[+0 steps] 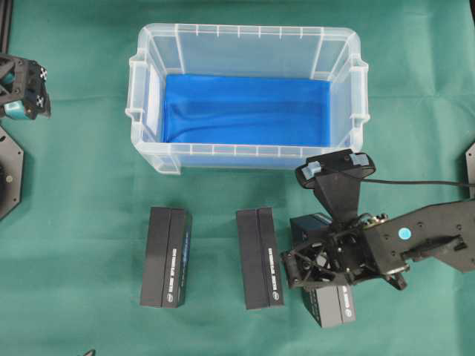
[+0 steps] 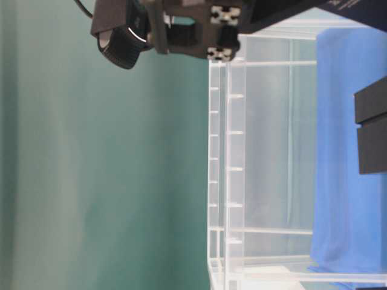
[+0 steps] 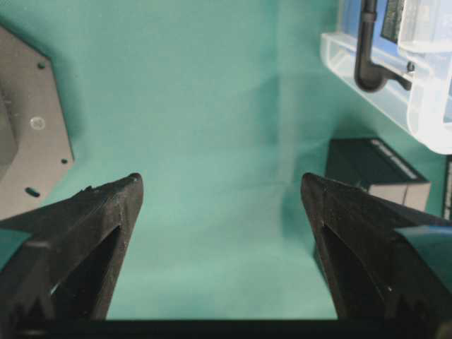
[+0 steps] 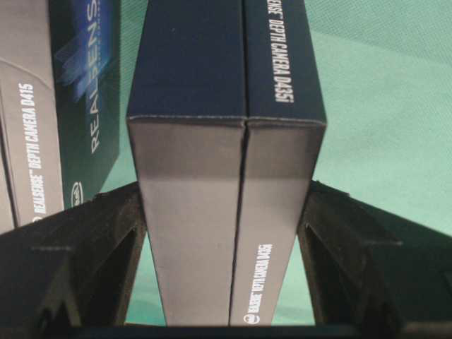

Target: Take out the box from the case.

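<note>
Cloth of a teal green covers the tabletop (image 1: 82,252), and on it, at the far side, stands the case (image 1: 245,152), a clear plastic bin with rim handles and a bright blue lining (image 1: 245,111) spread over its floor. In the overhead view that floor shows nothing but the lining, so the case looks to be emptied.

Three dark RealSense camera boxes lie in a row on the cloth just in front of the case, each with its long side running away from it. The left box (image 1: 166,257) and the middle box (image 1: 260,258) lie free, apart from each other. The third box (image 1: 332,304) is at the right end of the row, mostly hidden under the right arm.

The right gripper (image 4: 226,212) has its fingers (image 4: 92,240) on either side of this third box, pressed against its two long faces; it appears to grip the box, probably while setting it down in line with the others. Whether the box already rests on the cloth cannot be told.

The left gripper (image 3: 222,191) hangs at the left edge of the tabletop, jaws spread wide and holding nothing, apparently parked out of the way.
</note>
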Controlling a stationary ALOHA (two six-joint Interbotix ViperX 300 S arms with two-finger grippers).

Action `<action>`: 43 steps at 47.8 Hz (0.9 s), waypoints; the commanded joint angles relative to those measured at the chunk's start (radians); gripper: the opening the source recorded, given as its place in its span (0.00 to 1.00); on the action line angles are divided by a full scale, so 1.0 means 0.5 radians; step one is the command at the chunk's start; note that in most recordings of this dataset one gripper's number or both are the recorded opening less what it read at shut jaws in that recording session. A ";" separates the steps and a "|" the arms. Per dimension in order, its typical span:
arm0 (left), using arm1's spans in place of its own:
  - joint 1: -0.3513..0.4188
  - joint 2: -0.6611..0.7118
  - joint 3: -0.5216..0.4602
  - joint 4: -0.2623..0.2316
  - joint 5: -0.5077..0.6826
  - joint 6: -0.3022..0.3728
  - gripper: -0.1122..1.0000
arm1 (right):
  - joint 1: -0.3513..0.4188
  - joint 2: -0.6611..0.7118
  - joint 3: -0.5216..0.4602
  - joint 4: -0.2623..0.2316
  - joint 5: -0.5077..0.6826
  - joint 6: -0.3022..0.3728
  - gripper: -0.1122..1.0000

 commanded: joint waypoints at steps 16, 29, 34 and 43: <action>0.003 -0.006 -0.015 0.003 -0.006 0.006 0.93 | 0.006 -0.077 -0.025 -0.003 0.163 -0.003 0.91; 0.003 -0.009 -0.015 0.003 -0.009 0.000 0.93 | 0.006 -0.086 -0.025 -0.009 0.175 -0.003 0.90; 0.003 -0.009 -0.015 0.003 -0.009 0.000 0.93 | 0.006 -0.086 -0.025 -0.009 0.175 -0.003 0.90; 0.003 -0.009 -0.015 0.003 -0.009 -0.003 0.93 | 0.006 -0.092 -0.025 -0.009 0.175 -0.003 0.90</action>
